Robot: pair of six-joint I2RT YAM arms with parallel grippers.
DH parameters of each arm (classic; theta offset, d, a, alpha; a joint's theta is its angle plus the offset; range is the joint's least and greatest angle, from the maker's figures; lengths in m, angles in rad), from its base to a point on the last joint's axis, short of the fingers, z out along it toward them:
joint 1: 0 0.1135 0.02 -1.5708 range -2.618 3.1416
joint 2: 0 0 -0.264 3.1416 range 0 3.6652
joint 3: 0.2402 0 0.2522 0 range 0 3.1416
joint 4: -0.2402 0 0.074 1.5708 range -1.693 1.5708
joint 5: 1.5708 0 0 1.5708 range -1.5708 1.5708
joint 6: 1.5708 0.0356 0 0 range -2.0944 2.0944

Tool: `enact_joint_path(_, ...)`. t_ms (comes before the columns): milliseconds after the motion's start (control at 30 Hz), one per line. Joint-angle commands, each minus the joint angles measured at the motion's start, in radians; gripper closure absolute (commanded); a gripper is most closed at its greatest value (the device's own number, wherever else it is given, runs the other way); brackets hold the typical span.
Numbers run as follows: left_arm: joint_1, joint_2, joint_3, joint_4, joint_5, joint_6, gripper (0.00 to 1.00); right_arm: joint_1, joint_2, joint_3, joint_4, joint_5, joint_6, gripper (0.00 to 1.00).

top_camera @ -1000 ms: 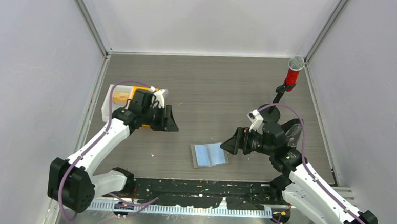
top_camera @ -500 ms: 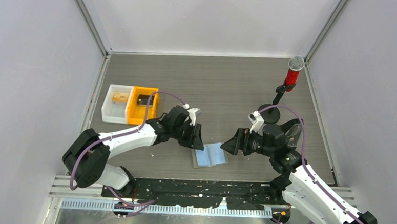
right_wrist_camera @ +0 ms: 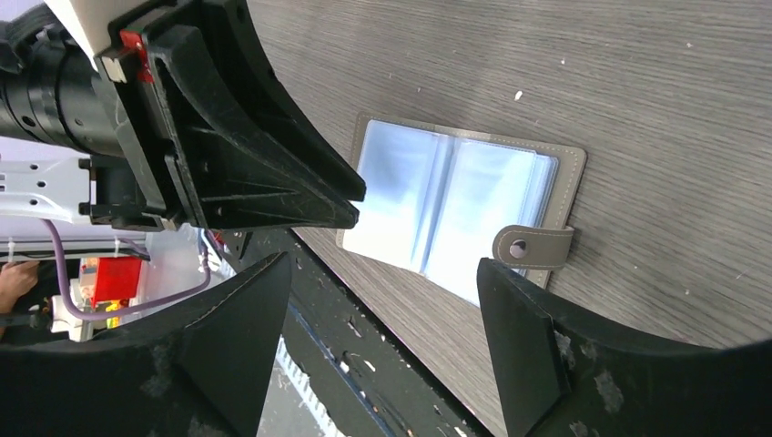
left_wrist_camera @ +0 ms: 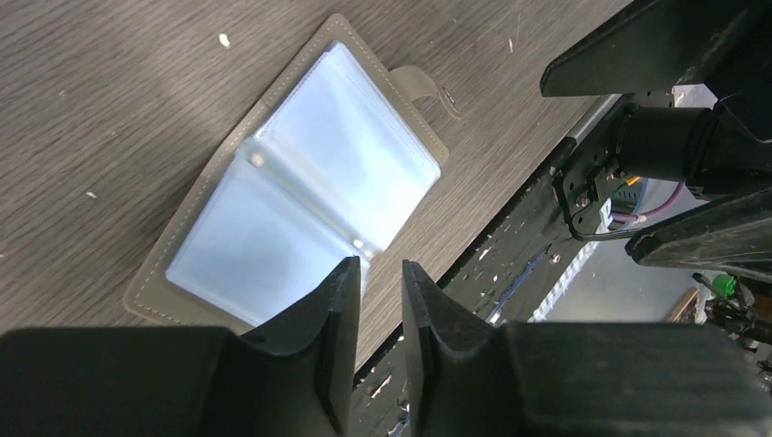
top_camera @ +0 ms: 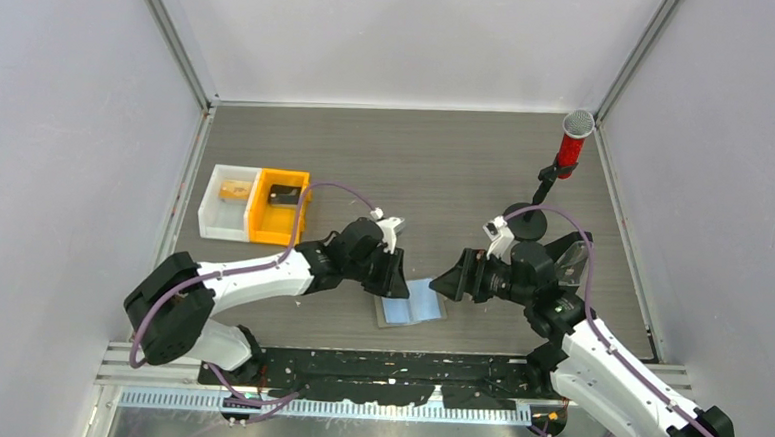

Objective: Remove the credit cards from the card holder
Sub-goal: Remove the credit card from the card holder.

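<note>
The card holder [top_camera: 411, 302] lies open and flat on the table near the front edge, its snap tab [right_wrist_camera: 533, 246] on the right side. No credit cards are visible inside its clear sleeves; the holder also shows in the left wrist view [left_wrist_camera: 150, 287] and the right wrist view [right_wrist_camera: 564, 177]. My left gripper [top_camera: 397, 279] hovers over the holder's left panel [left_wrist_camera: 380, 266], its jaws nearly together with a narrow gap and nothing between them. My right gripper [top_camera: 443, 285] is open and empty just right of the holder [right_wrist_camera: 383, 259].
An orange bin [top_camera: 279, 208] and a white bin [top_camera: 229, 200] stand at the left. A red microphone [top_camera: 571, 143] on a black base [top_camera: 527, 221] stands at the back right. A black wedge stand [top_camera: 574, 258] sits behind my right arm. A black rail [top_camera: 396, 369] runs along the front edge.
My left arm has swung from the bins rightward and forward to the holder's left side. My right gripper has barely moved. The holder has stayed in place.
</note>
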Motion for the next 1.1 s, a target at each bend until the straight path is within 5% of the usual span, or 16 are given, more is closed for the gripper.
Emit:
enact_joint_path(0, -0.015, 0.02, -0.054, 0.097, -0.025, -0.04, 0.77, 0.024, 0.019, -0.008, 0.079, -0.02, 0.033, 0.19)
enact_joint_path(233, -0.015, 0.017, -0.145, 0.172, -0.058, -0.063, 0.85, 0.061, 0.075, -0.035, 0.154, -0.001, 0.082, 0.22)
enact_joint_path(1067, -0.018, 0.013, -0.252, 0.243, -0.074, -0.093, 0.84, 0.139, 0.427, -0.047, 0.34, 0.144, 0.049, 0.34)
